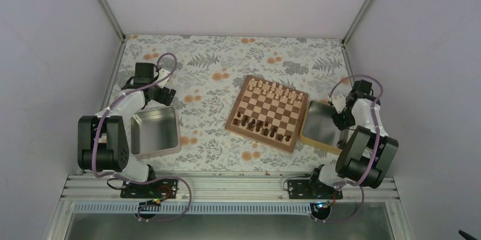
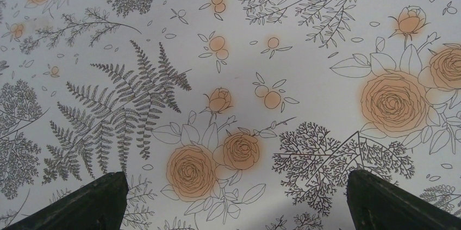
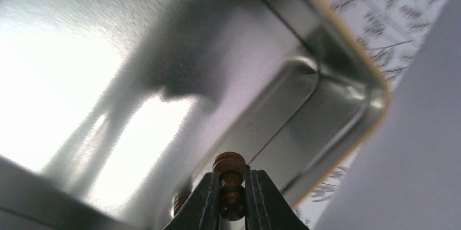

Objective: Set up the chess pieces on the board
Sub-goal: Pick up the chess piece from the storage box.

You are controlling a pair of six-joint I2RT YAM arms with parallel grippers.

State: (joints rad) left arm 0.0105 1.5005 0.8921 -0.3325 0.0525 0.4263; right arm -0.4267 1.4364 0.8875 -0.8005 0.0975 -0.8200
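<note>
At the near edge of the worktop (image 1: 215,75), at about 8 o'clock, we see the left arm (image 1: 105,140) folded back on itself, its forearm reaching toward 1 o'clock. The left gripper (image 2: 235,175) hangs over the bare floral cloth, released. Its two dark fingers (image 2: 92,203) stand wide apart with nothing between them. Just on the near side of it lies a grey tin (image 1: 154,129), shallow and square with rounded corners, of dull brushed metal.

At about 4 o'clock the right arm (image 1: 366,155) is bent sharply, its wrist tipped down over a tan-rimmed tin (image 1: 317,132). The right gripper (image 3: 232,176) is clenched on a dark chess piece (image 3: 229,163). The piece is of turned wood with a rounded, ringed top that stands proud of the fingertips. A second brown rounded shape sits just beside the gripper at 7 o'clock, too hidden for us to name. The tin below has a grained metal floor with bright glare, low walls and one rounded corner.

Between the two tins lies the board (image 1: 266,109), square and wooden, checked light and dark inside a brown border. It is turned a little and lies just beside the tan-rimmed tin. Dark brown chess pieces (image 1: 264,127) stand along its 6 o'clock side. Pale cream pieces (image 1: 275,88) line its 12 o'clock side.
</note>
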